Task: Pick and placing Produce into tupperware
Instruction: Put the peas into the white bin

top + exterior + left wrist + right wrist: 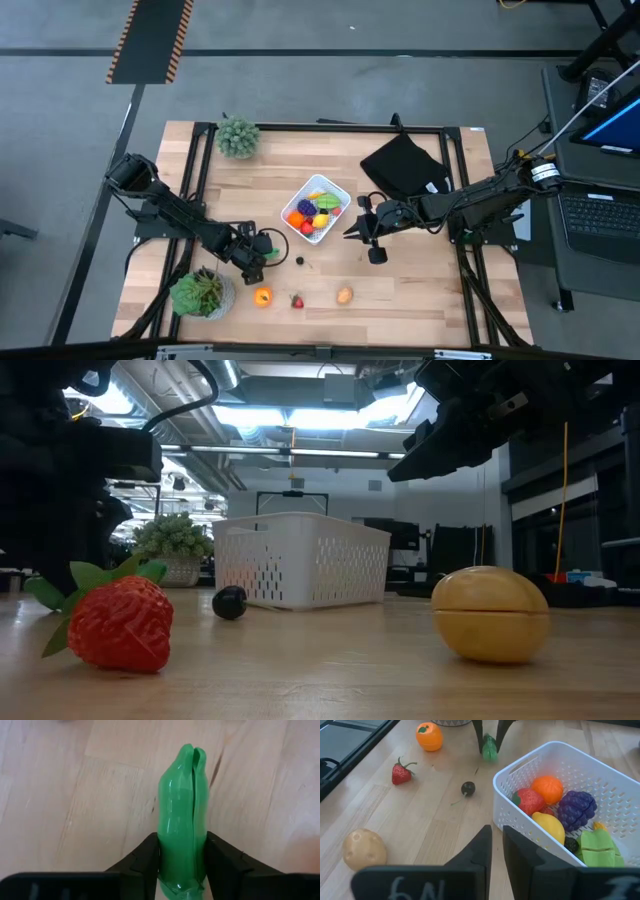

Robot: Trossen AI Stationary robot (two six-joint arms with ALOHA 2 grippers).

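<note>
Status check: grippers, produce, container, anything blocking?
Left gripper clamped on green vegetable. Right gripper slightly open, empty, beside white container. Path clear.

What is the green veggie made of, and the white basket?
The green veggie looks like shiny moulded plastic: it has glossy highlights and a seam down the middle. The white basket looks like matte hard plastic, with rows of small punched holes in its walls.

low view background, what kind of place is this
Likely a robotics lab or workshop: exposed ceiling ducts and strip lights, a wooden table in a black frame, and a laptop beside it.
</note>
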